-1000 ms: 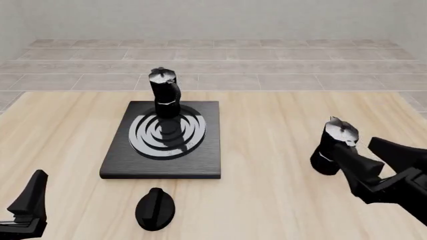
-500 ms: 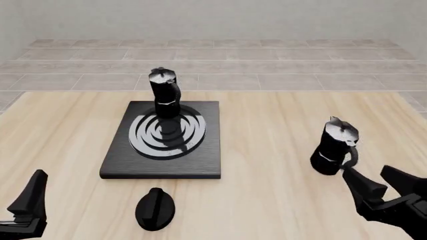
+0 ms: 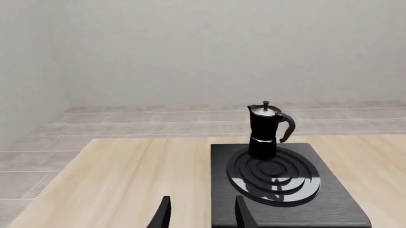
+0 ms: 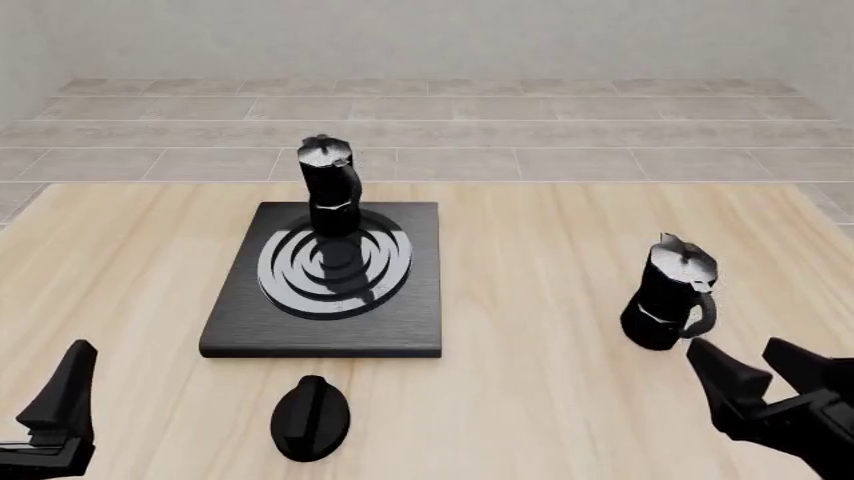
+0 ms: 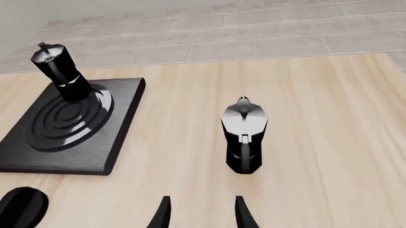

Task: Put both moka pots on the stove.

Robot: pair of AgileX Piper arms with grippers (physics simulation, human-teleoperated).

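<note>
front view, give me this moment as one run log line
black faceted moka pot with silvery lid: upright on ringed black stove slab | second pot: on wooden table | right gripper: open, near side of second pot | left gripper: idle

**Cut off at the edges**

In the front view, the left gripper (image 4: 60,415) and right gripper (image 4: 763,375) run off the lower corners. Both wrist views show only fingertips (image 3: 163,214). The oval knob (image 5: 22,207) is clipped there too.

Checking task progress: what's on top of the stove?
One moka pot stands upright on the stove, at the far edge of its rings. The rings beneath its base are hidden. The other moka pot stands on the table.
</note>
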